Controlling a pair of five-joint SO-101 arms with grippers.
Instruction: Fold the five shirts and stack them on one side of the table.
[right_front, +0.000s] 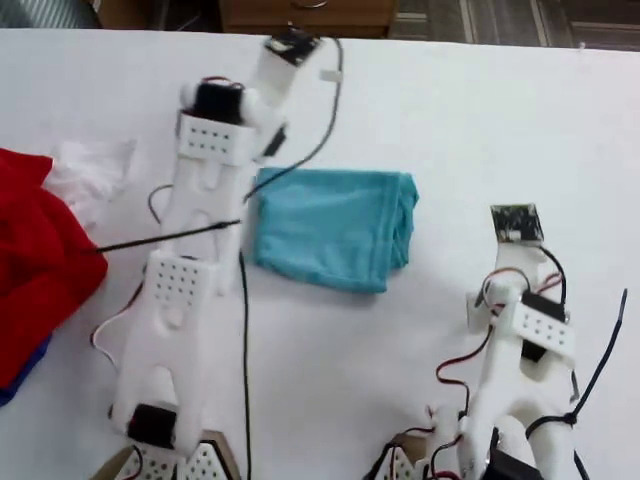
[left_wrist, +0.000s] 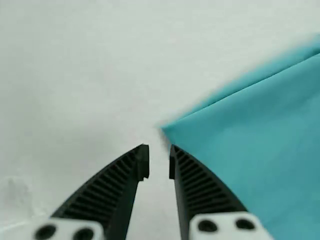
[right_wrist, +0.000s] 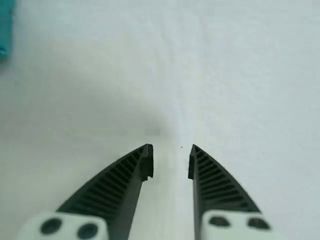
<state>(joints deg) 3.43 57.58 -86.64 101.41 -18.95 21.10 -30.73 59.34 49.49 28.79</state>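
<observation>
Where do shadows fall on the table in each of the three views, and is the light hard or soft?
High view: soft, even light, with no hard-edged shadows on the white table around the teal shirt. Right wrist view: a broad, soft grey shadow lies on the table ahead of the right gripper. Left wrist view: hardly any shadow by the left gripper, which sits at the shirt's corner.

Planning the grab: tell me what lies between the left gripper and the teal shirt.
Nothing, per the left wrist view; the left gripper is right at the teal shirt's corner.
</observation>
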